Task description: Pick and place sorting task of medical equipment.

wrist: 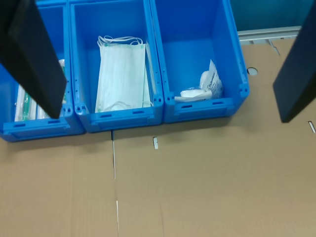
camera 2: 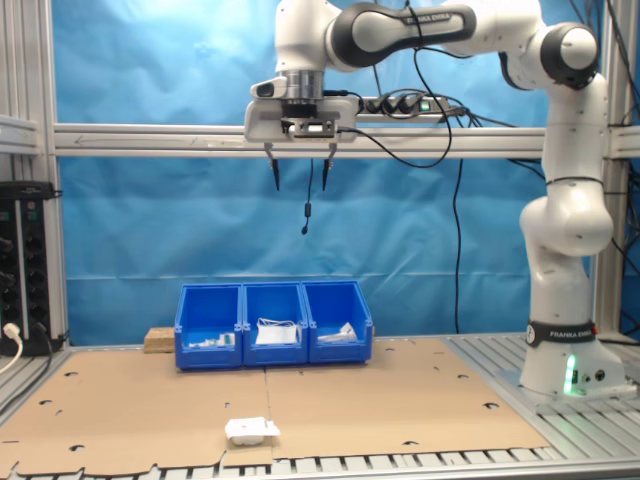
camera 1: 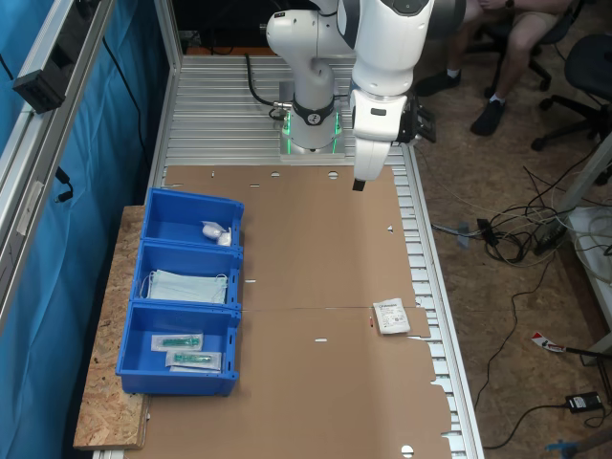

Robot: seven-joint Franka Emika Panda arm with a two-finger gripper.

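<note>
The medical equipment, a small flat white packet (camera 1: 390,316), lies on the brown cardboard (camera 1: 316,249) near the edge at the first exterior view's right. In the second exterior view the packet (camera 2: 250,431) lies near the cardboard's front edge. My gripper (camera 2: 300,182) hangs high above the table, open, with nothing between its dark fingers (wrist: 37,64). In the first exterior view the gripper (camera 1: 360,182) is over the far end of the cardboard, well apart from the packet. In the wrist view the gripper (wrist: 168,111) looks down on the blue bins.
Three joined blue bins (camera 1: 143,287) stand on a chipboard strip. One holds white packets (wrist: 205,88), the middle one pale blue masks (wrist: 122,74), the third clear packets with green items (camera 1: 182,349). The arm's base (camera 1: 311,124) stands beyond the cardboard. A seated person's legs (camera 1: 516,38) and floor cables (camera 1: 516,229) lie beyond the table.
</note>
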